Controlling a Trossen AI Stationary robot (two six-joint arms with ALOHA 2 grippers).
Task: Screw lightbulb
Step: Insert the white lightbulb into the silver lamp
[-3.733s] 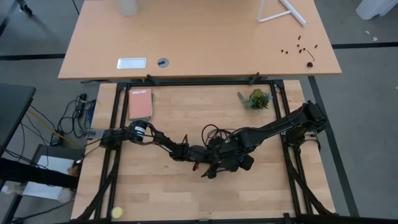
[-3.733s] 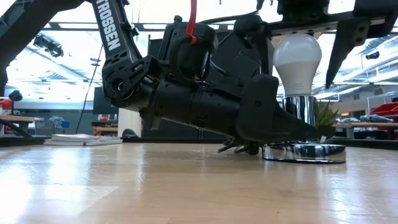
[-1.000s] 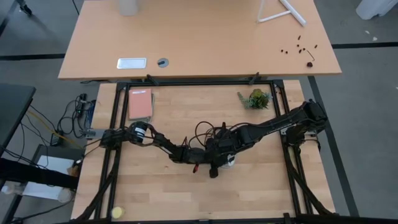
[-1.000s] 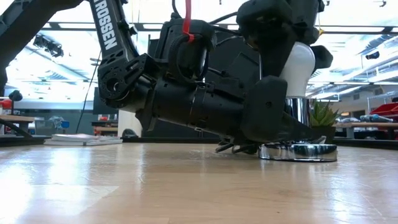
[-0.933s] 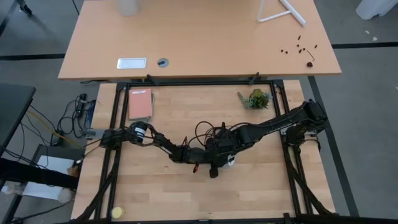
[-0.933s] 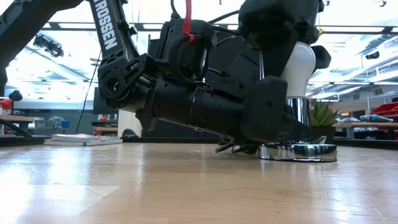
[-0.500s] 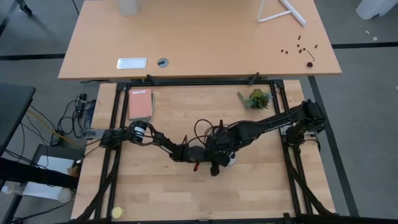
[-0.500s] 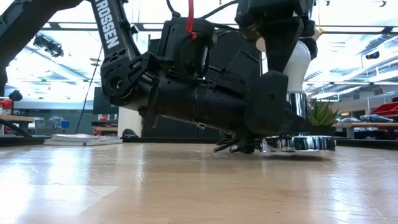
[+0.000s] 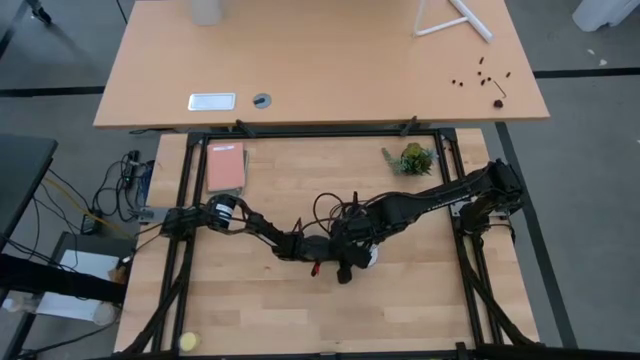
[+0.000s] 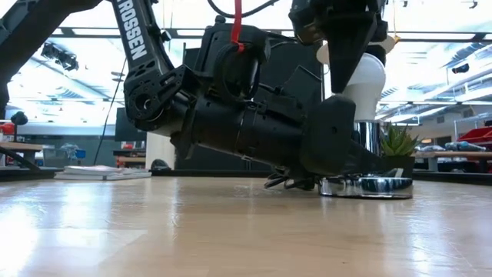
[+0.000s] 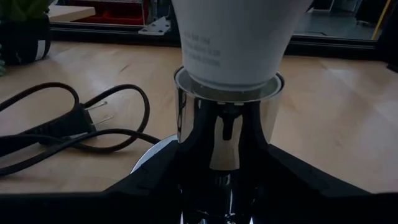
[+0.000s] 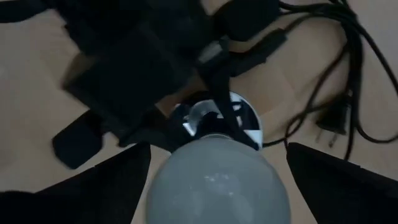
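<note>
The white lightbulb (image 10: pixel 364 80) stands upright, its narrow end down in the chrome socket tube (image 11: pixel 227 134). The tube rises from the round silvery socket disc (image 10: pixel 367 187), which lies on the table. My left gripper (image 11: pixel 227 186) reaches in low and level and is shut on the socket tube. My right gripper (image 12: pixel 217 171) comes down from above and is open around the bulb, which also shows in the high view (image 9: pixel 369 256). The socket's thin black cord and plug (image 11: pixel 74 124) lie on the table beside it. My left gripper pinches the chrome socket tube's lower part (image 11: pixel 208 155) between its two fingers (image 11: pixel 155 180), one on each side. The fingers lie level, just above the disc. The socket stands upright with its disc on the table. My right gripper is open around the bulb's wide upper part (image 12: pixel 180 180), its two fingers (image 12: pixel 106 186) clear of it, one on each side. The fingers come from above, pointing down. The bulb stands upright, its narrow end in the socket tube.
A small potted plant (image 9: pixel 413 158) stands at the far right of the table and a pink book (image 9: pixel 225 167) at the far left. A yellow ball (image 9: pixel 188 342) lies at the near left corner. The cord loops (image 12: pixel 336 81) spread beside the socket.
My right gripper has turned about the bulb's upright axis while staying over it, its fingers around the bulb. The bulb stays upright in the socket. My left gripper has kept its hold on the socket tube.
</note>
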